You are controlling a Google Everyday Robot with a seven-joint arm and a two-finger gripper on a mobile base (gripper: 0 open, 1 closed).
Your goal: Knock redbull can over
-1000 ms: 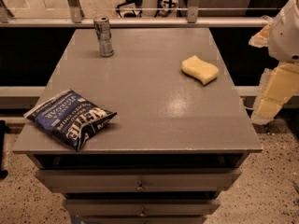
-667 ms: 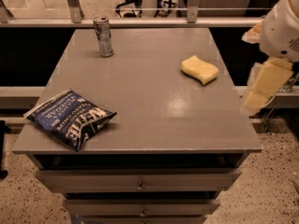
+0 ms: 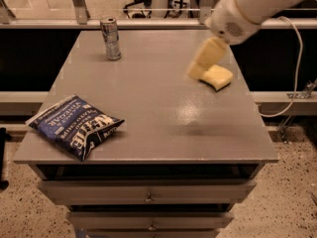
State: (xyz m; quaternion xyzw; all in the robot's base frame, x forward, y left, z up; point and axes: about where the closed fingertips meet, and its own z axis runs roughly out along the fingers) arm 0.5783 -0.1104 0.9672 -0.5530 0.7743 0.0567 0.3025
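The redbull can (image 3: pixel 110 38) stands upright near the far left corner of the grey table (image 3: pixel 158 108). It is slim and silver, with dark panels and a shiny top. My gripper (image 3: pixel 195 69) comes in from the upper right on a white arm (image 3: pixel 247 9). It hangs over the right part of the table, just left of the yellow sponge (image 3: pixel 219 77). It is well to the right of the can and touches nothing that I can see.
A blue chip bag (image 3: pixel 74 126) lies at the front left of the table. Drawers (image 3: pixel 148 192) sit under the tabletop. A railing (image 3: pixel 148 23) runs behind the table. A cable (image 3: pixel 297 68) hangs at the right.
My arm has swung left from beside the table's right edge to over the tabletop by the sponge. The can, bag and sponge have not moved.
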